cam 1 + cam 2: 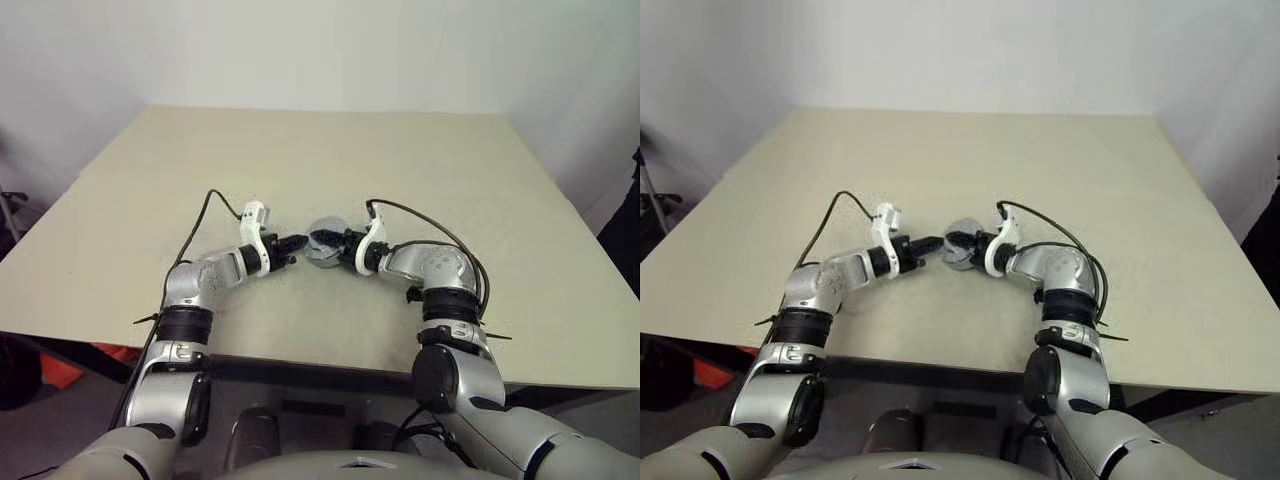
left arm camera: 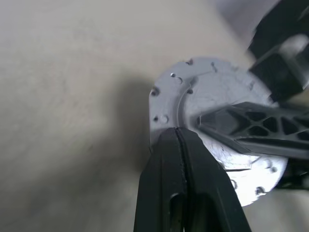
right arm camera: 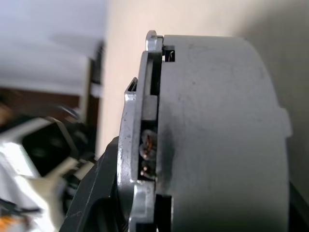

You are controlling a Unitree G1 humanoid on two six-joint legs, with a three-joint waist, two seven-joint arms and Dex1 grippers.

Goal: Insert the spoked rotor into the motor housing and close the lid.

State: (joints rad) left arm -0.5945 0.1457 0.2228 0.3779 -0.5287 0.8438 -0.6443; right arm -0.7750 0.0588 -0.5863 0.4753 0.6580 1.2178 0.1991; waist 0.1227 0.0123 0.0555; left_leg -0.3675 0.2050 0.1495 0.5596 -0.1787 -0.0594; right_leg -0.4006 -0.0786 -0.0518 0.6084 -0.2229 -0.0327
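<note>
Black fingers of the left gripper are pressed together, tips touching the lid at its edge. Right gripper pinches the motor housing with the lid seated on its open face, copper windings showing through a notch. Both meet at the centre of the head view, above the table.

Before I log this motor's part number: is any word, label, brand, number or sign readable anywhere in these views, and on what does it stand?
None can be read.
Round silver-grey metal motor housing: bare wall, no marking.
Flat grey notched metal lid: only small holes, no lettering.
Beige table top: plain.
Left claw and right claw: black fingers, no print visible.
</note>
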